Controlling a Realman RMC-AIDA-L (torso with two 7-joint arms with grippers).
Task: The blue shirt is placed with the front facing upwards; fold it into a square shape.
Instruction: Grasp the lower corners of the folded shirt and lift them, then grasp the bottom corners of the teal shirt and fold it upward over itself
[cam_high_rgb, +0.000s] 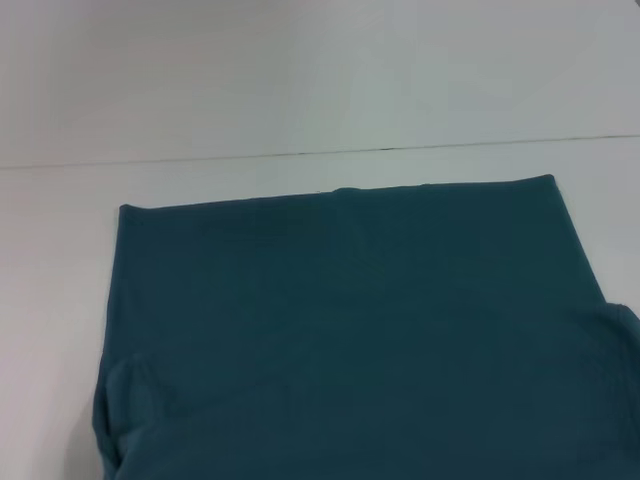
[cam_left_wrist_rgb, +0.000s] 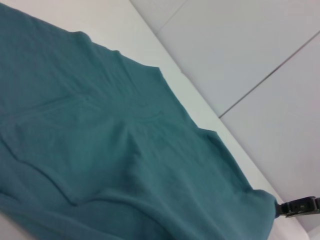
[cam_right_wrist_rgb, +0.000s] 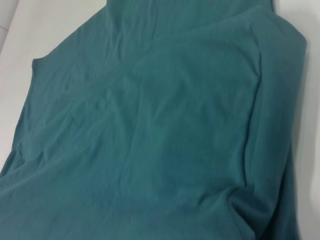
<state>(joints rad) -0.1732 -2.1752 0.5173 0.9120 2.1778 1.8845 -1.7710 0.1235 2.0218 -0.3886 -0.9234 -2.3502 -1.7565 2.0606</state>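
Blue shirt (cam_high_rgb: 350, 330): lies on the white worktop (cam_high_rgb: 300, 90) with its near part held up over the rest, plain teal side up (no print or collar label shows in any view); it fills the near half of the head view and runs off the bottom edge
Far edge: a straight, nearly level line across the head view, with one small bump near its middle; the corners at either end are clean and sharp
Left side: the cloth edge drops almost straight toward the robot; near the bottom a rounded fold of fabric bulges out, casting a soft shadow on the layer beneath it
Right side: the edge slants outward toward the robot; a second rounded lobe of cloth sticks out at the frame's right border
Surface: mostly smooth in the head view; the left wrist view shows the blue shirt (cam_left_wrist_rgb: 110, 150) with shallow ridges and a raised fold crossing it; the right wrist view shows the blue shirt (cam_right_wrist_rgb: 165, 135) with a long seam-like crease down one side and loose wrinkles
Worktop: bare white beyond the far edge; a thin dark seam line crosses it
Left claw: not seen in any view; cannot tell how it stands
Right claw: its dark tip shows in the left wrist view, holding the cloth's corner
Dark piece (cam_left_wrist_rgb: 301, 206): a small black part at the cloth's corner in the left wrist view; it is the tip of the right claw
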